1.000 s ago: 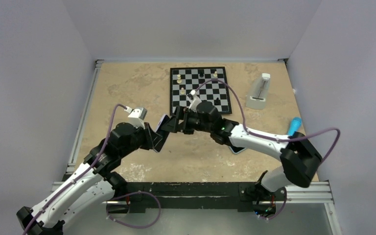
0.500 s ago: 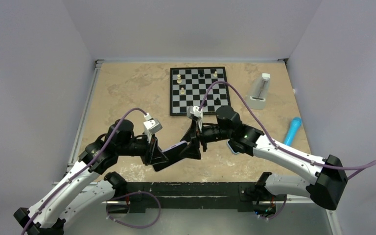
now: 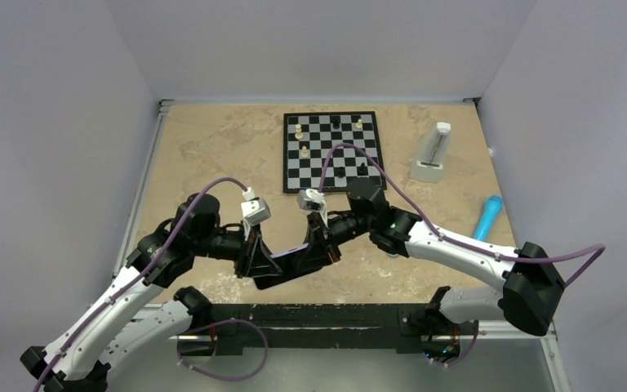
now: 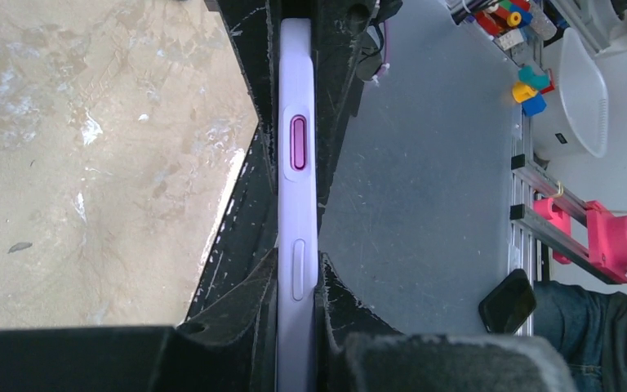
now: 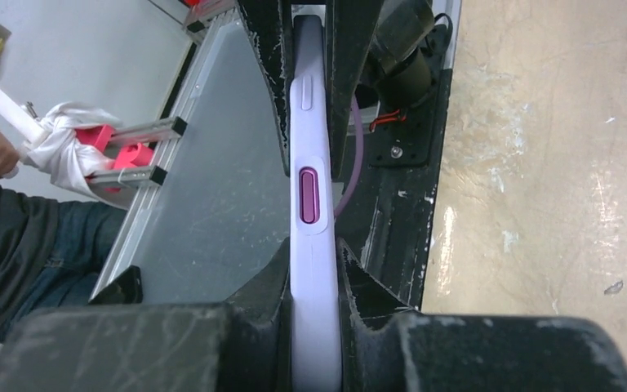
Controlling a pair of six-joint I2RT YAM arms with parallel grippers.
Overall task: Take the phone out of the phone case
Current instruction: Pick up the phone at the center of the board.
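Case (image 4: 296,204) in left tool (image 4: 298,278), right tool (image 5: 314,261)

Edge-on only in both wrist views: phone case (image 4: 296,204), so no telling if phone sits inside; screen & back out of sight. Near end cropped at btm edge, sunk between left pincer (image 4: 296,278) fingers; far end buried betw. opp. fingers at top. Same from right wrist w/ right pincer (image 5: 314,269). From top cam, just a dark slab clamped at both ends, lower-left corner showing. Chess pieces (image 3: 304,149) too small to ID by type. Left arm base (image 3: 49,367) cropped at btm. Person (image 5: 24,237) beyond bench cropped at left edge, face out of frame.
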